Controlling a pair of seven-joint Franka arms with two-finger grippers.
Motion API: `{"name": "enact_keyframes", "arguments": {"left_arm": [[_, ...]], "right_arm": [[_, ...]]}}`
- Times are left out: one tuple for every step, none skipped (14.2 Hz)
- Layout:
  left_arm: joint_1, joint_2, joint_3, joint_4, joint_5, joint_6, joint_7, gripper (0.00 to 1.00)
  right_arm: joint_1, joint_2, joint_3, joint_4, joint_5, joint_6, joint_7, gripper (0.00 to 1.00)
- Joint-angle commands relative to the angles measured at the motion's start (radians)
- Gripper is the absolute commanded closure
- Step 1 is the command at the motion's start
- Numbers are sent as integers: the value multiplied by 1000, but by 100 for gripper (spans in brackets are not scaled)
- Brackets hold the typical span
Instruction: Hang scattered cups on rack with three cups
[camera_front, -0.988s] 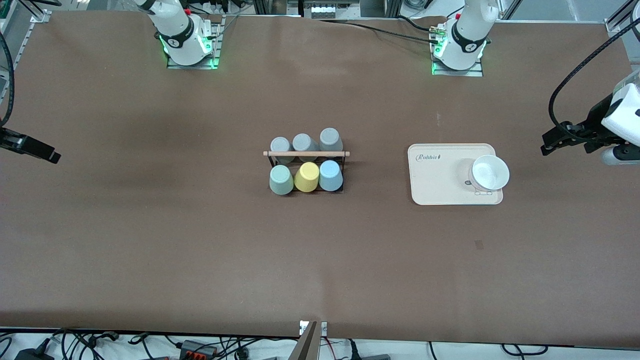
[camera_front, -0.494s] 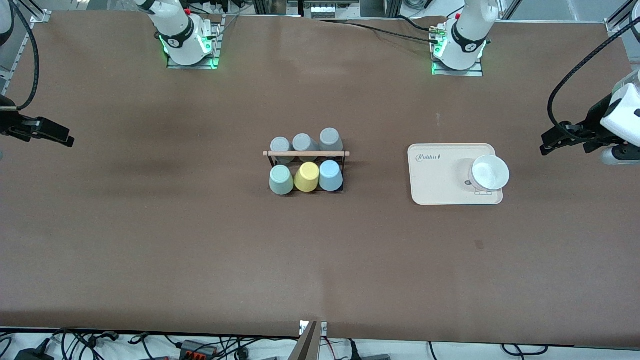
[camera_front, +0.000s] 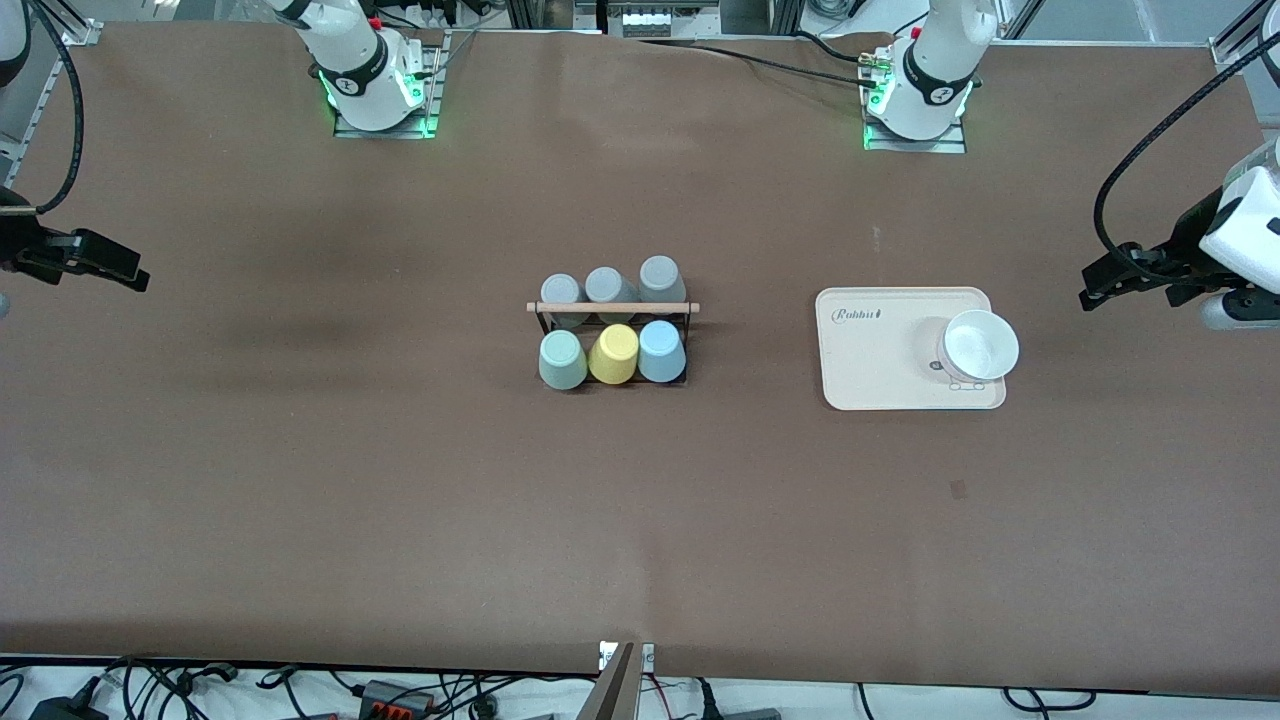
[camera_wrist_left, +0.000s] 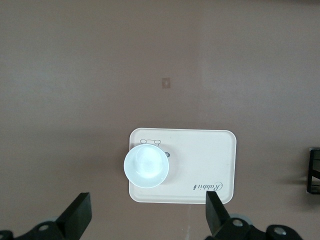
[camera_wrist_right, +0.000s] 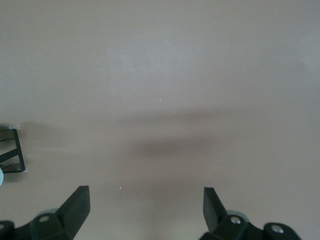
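— Where had the job got to?

— By my reckoning it was finished, or as good as. The green cup (camera_front: 562, 360) and the blue cup (camera_front: 661, 351) both sat upside down on the rack (camera_front: 613, 308), in the row nearer the front camera, with the yellow cup (camera_front: 613, 354) between them. Three grey cups (camera_front: 609, 286) filled the farther row. No cup lay loose on the tabletop (camera_front: 400, 500).

— And your hands?

— Both were up and away from it all. My left gripper (camera_wrist_left: 147, 215) hung at the left arm's end of the tabletop, looking down on the tray (camera_wrist_left: 210, 155) and the white bowl (camera_wrist_left: 146, 166) on it. Its fingers (camera_wrist_left: 79, 215) stood wide apart, holding nothing and touching nothing. My right gripper (camera_wrist_right: 145, 210) hung over bare tabletop at the right arm's end, fingers (camera_wrist_right: 76, 205) just as wide and just as empty; only a corner of the rack showed at the edge of that wrist view.

— So what did the next move call for?

— Very little, I judged: keep clear of the rack, so as not to knock a cup off its peg, and let both arms wait.
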Motion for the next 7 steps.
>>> {"name": "enact_keyframes", "arguments": {"left_arm": [[13, -21, -16, -14, 1, 2, 11, 0], [15, -21, -19, -14, -1, 3, 11, 0], [13, -21, -19, -14, 1, 3, 11, 0], [15, -21, -19, -14, 1, 3, 11, 0], [16, -21, -19, -14, -1, 3, 11, 0], [16, -21, -18, -16, -1, 3, 11, 0], [16, -21, -18, -16, 1, 3, 11, 0]], "right_arm": [[3, -18, 3, -25, -17, 21, -23, 0], [2, -15, 3, -25, -19, 27, -23, 0], [2, -15, 3, -25, -19, 33, -22, 0], [2, -15, 3, -25, -19, 33, -20, 0], [2, -15, 3, -25, -19, 33, -20, 0], [2, -15, 3, -28, -17, 33, -20, 0], [2, -15, 3, -28, -17, 32, -19, 0]]}}
